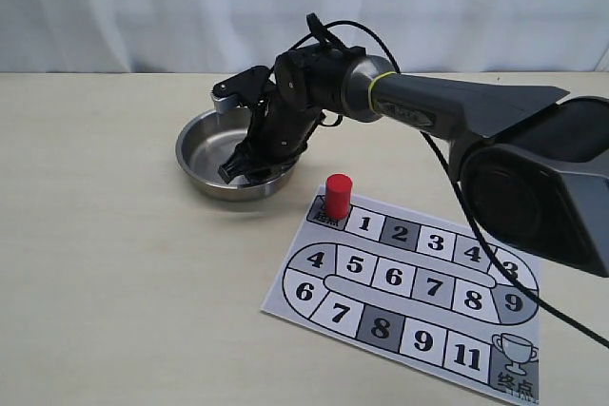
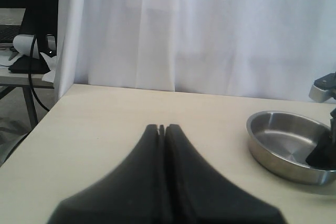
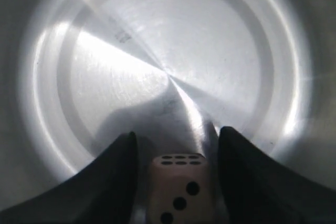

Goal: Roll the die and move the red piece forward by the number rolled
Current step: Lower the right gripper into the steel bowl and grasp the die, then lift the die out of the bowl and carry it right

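Observation:
The pale die [image 3: 178, 187] lies between the fingers of my right gripper [image 3: 177, 139], low inside the steel bowl [image 3: 168, 51]. A thin gap shows on each side of the die, so the jaws stand open around it. Its three-pip face is towards the camera and its six-pip face is turned towards the fingertips. In the exterior view the right gripper [image 1: 236, 168] reaches down into the bowl [image 1: 195, 140] and the die is hidden. The red piece [image 1: 338, 195] stands upright on the start square of the board [image 1: 409, 292]. My left gripper [image 2: 161, 128] is shut on nothing above the table.
The numbered paper board lies flat at the front right, with a trophy square [image 1: 516, 360] at its far end. The bowl [image 2: 273, 156] sits behind the board's start corner. A white curtain [image 2: 199, 30] closes off the back. The table's left edge [image 2: 31, 129] drops away.

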Robot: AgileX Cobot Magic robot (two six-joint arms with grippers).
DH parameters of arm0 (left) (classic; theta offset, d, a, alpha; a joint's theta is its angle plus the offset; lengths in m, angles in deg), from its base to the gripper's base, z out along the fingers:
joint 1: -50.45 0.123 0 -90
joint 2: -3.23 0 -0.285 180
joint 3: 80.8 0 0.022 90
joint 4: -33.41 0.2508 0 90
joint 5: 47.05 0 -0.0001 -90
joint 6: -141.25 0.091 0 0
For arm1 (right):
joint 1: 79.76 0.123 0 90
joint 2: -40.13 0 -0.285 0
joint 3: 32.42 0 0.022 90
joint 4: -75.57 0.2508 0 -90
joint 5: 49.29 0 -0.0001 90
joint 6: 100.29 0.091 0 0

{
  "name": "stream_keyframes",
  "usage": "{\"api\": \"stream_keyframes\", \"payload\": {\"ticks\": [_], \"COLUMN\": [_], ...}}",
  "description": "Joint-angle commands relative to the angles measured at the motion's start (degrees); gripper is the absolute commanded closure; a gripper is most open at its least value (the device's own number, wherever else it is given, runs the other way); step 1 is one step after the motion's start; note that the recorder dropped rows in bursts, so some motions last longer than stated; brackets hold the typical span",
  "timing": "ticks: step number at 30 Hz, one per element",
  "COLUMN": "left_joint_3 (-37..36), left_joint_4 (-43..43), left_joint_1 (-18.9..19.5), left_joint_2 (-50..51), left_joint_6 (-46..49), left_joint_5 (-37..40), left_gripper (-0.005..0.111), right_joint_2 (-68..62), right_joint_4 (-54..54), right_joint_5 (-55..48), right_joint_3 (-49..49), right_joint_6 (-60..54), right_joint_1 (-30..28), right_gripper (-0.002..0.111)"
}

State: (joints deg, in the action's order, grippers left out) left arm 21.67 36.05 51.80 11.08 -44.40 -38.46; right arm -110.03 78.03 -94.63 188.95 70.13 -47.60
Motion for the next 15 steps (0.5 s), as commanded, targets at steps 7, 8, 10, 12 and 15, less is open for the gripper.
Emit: {"api": "stream_keyframes", "payload": {"ticks": [7,8,10,12,15], "left_joint_3": [0.3,0.3,0.3,0.3,0.3], "left_joint_4": [-0.2,-0.2,-0.2,-0.2,-0.2], "left_joint_1": [0.0,0.0,0.0,0.0,0.0], "left_joint_2": [-0.1,-0.1,-0.1,-0.1,-0.1], "left_joint_6": [-0.1,-0.1,-0.1,-0.1,-0.1], "left_joint_5": [-0.4,-0.4,-0.4,-0.4,-0.4], "left_gripper": [0.107,0.107,0.107,0.107,0.107], "right_joint_2": [0.1,0.1,0.1,0.1,0.1], "right_joint_4": [0.1,0.1,1.1,2.5,3.0], "right_joint_5": [0.0,-0.1,-0.2,-0.2,-1.6], "right_joint_3": [2.6,3.5,4.6,5.8,7.2], "right_joint_6": [0.4,0.4,0.4,0.4,0.4], "right_joint_1": [-0.2,-0.2,-0.2,-0.2,-0.2], "right_gripper": [0.096,0.101,0.104,0.104,0.104]}}
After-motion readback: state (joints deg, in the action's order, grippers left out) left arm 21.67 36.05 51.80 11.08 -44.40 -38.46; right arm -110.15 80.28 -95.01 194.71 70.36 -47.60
